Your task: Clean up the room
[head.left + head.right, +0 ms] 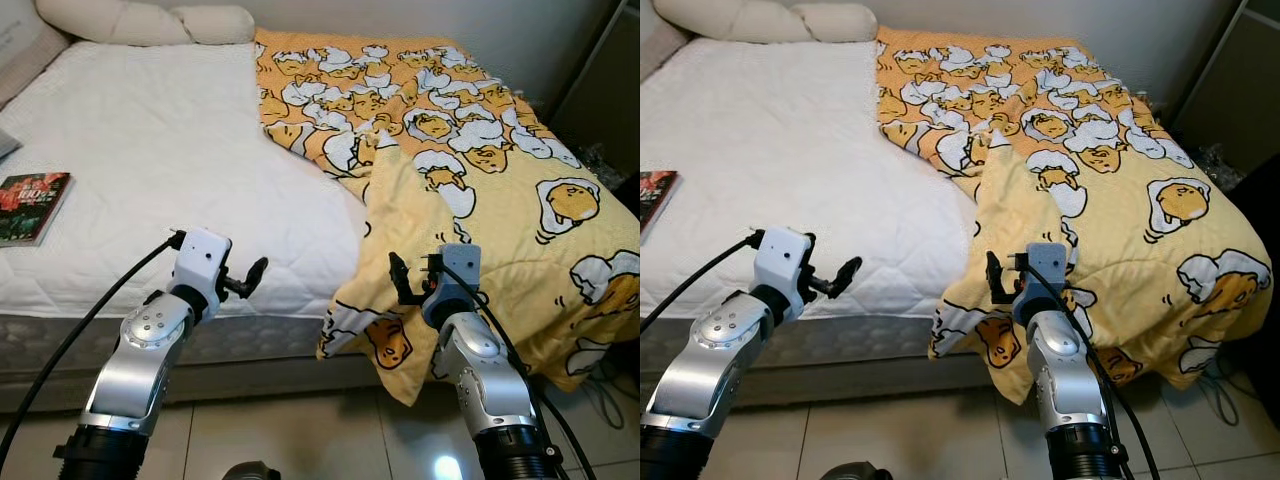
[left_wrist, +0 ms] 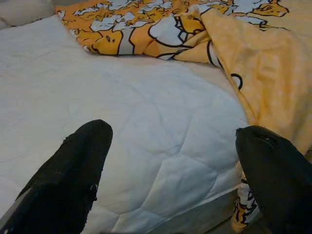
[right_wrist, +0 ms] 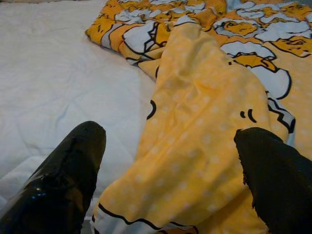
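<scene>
Right claw (image 3: pixel 165 175) gaping just above blanket (image 3: pixel 204 141) edge.

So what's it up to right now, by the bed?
Both grippers open, empty: left gripper before bare mattress, right gripper facing blanket corner. Blanket bunched, half hanging off. Book lying on mattress.

Wide bare white mattress (image 1: pixel 160 160) ahead of left gripper (image 1: pixel 243 280), open to reach. Blocked on the right half by crumpled yellow egg-print blanket (image 1: pixel 480 200), hanging over the bed edge just before right gripper (image 1: pixel 415 277). Book (image 1: pixel 32 207) near left edge, pillows (image 1: pixel 150 22) along the head.
</scene>
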### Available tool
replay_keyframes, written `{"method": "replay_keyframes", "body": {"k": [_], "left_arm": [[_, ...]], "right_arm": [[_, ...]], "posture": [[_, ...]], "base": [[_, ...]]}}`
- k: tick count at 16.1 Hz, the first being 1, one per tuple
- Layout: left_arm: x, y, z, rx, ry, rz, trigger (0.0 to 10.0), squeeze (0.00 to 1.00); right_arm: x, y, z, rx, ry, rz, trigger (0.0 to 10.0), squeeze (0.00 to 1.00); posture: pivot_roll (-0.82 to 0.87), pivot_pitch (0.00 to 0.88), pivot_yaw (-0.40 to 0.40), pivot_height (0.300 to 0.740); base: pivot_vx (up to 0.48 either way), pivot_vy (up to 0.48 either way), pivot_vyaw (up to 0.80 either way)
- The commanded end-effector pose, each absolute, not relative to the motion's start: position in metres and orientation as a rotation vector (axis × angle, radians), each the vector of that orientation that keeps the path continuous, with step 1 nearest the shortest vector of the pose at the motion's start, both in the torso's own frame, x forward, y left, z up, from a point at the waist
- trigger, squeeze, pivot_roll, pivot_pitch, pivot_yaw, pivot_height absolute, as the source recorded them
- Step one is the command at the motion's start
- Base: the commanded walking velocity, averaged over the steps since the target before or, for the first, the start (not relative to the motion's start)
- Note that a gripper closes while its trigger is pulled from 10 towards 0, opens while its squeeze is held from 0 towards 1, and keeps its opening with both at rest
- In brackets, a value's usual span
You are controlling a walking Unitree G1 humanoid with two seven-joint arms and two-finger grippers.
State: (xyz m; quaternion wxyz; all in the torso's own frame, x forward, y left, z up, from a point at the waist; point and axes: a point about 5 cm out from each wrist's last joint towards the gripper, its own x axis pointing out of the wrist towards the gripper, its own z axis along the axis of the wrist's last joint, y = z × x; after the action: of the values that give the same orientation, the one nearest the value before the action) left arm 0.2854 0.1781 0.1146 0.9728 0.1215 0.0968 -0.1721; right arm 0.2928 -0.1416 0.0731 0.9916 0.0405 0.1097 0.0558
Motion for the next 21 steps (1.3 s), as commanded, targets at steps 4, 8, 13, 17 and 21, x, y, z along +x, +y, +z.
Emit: {"method": "replay_keyframes", "body": {"k": [4, 8, 13, 17, 21], "left_arm": [[0.2886, 0.1768, 0.1171, 0.236, 0.186, -0.344, 10.0, 0.00], [0.2901, 0.1756, 0.1163, 0.234, 0.190, -0.345, 10.0, 0.00], [0.2903, 0.1764, 0.1162, 0.228, 0.189, -0.341, 10.0, 0.00], [0.2911, 0.1783, 0.1167, 0.226, 0.189, -0.334, 10.0, 0.00], [0.2915, 0.1778, 0.1165, 0.227, 0.189, -0.335, 10.0, 0.00]], "right_arm": [[0.2958, -0.1427, 0.0744, 0.055, 0.242, 0.132, 10.0, 0.00], [0.2959, -0.1438, 0.0724, 0.072, 0.271, 0.152, 10.0, 0.00], [0.2959, -0.1414, 0.0725, 0.041, 0.282, 0.186, 10.0, 0.00], [0.2961, -0.1408, 0.0728, 0.048, 0.280, 0.190, 10.0, 0.00], [0.2965, -0.1410, 0.0731, 0.045, 0.281, 0.190, 10.0, 0.00]], "posture": [[0.12, 0.000, -0.023, 0.740], [0.12, 0.000, -0.022, 0.740], [0.12, 0.000, -0.022, 0.740], [0.12, 0.000, -0.023, 0.740], [0.12, 0.000, -0.022, 0.740]], "base": [[0.000, 0.000, 0.80], [0.000, 0.000, 0.00], [0.279, 0.000, 0.42], [0.337, 0.000, 0.00], [0.346, 0.000, 0.00]]}}
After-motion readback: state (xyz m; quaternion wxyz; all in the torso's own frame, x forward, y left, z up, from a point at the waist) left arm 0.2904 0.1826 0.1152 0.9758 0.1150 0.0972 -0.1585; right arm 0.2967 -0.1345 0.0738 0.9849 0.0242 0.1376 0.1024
